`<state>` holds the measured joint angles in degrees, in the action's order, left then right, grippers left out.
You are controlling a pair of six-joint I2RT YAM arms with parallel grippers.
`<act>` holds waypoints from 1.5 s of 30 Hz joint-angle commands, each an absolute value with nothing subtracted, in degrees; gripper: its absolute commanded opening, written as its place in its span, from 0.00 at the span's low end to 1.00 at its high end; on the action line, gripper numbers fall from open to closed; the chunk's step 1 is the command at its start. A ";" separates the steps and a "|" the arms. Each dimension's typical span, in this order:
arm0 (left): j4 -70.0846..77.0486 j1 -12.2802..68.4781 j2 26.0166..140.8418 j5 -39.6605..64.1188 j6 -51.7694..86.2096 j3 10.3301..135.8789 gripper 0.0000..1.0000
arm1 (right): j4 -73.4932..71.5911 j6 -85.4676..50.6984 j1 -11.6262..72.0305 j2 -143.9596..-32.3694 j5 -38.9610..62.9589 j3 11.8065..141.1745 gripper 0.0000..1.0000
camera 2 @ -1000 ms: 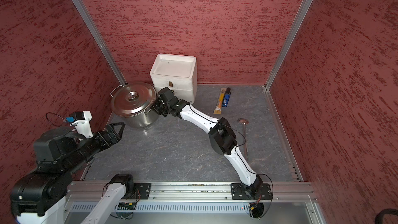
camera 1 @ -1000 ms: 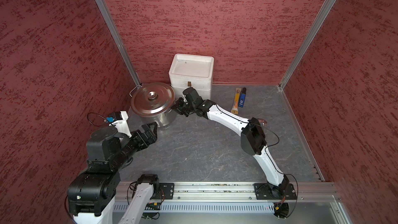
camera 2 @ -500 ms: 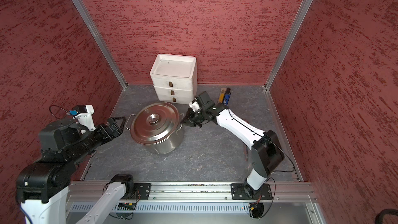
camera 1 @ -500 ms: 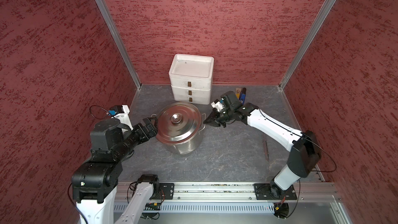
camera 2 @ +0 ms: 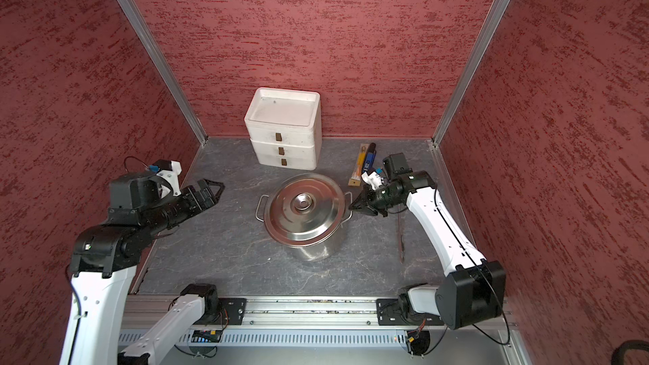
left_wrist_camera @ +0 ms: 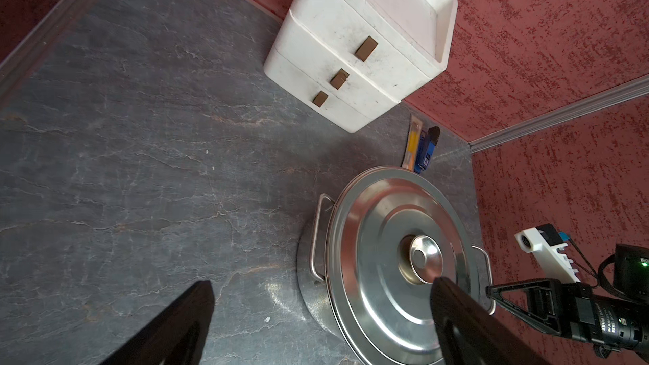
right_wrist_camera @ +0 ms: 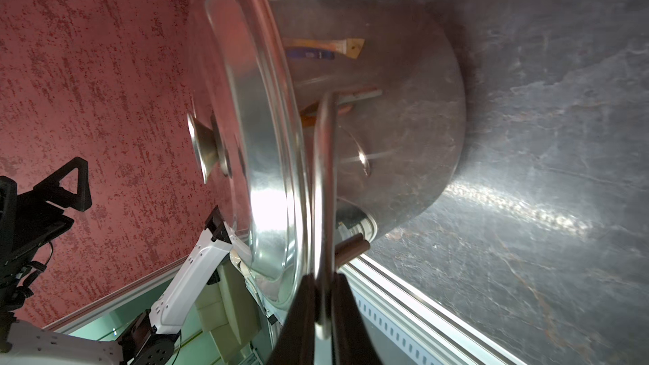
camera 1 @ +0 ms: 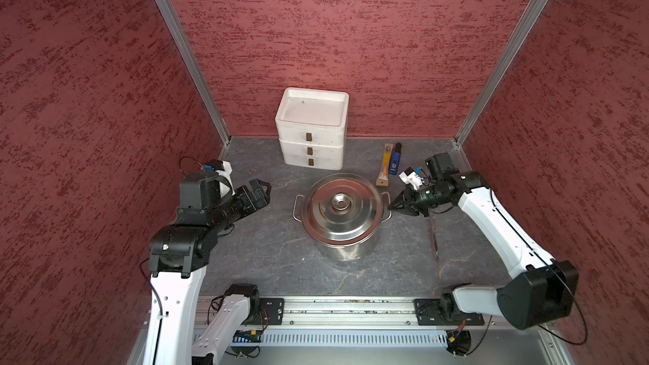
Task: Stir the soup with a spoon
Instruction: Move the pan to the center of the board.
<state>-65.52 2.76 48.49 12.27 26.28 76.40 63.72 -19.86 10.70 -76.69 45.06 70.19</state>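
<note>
Red rough-plastered walls (camera 1: 333, 29) and aluminium corner posts (camera 1: 183, 47) enclose a dark grey veined bench (camera 1: 267, 251), over whose left part the left end effector (camera 1: 261, 194) hangs with jaws spread wide, empty. At mid-bench stands the large shiny stainless-steel stockpot (camera 1: 346, 244) under its round flat steel lid (camera 1: 342, 210), a white three-drawer box (camera 1: 312, 135) behind it at the back wall. The right end effector (camera 1: 390, 207) is clamped on the pot's wire loop handle (right_wrist_camera: 323, 170), and the long slim silver metal spoon (camera 1: 433, 240) lies flat on the bench right of the pot, apart from it.
</note>
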 commanded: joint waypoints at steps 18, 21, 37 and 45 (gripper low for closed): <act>-53.02 16.04 49.85 7.35 32.02 69.18 1.00 | 68.12 -8.37 6.31 -80.91 32.32 79.87 0.51; -52.62 16.00 49.67 6.26 30.75 69.67 1.00 | 67.95 -8.22 6.36 -77.97 29.91 81.22 0.57; -43.86 13.17 44.04 7.60 36.85 63.09 1.00 | 41.06 -6.69 39.98 -69.11 10.46 73.12 0.97; -46.81 13.05 42.80 6.16 36.17 63.81 1.00 | 40.81 -2.79 46.39 -80.32 1.40 77.37 0.98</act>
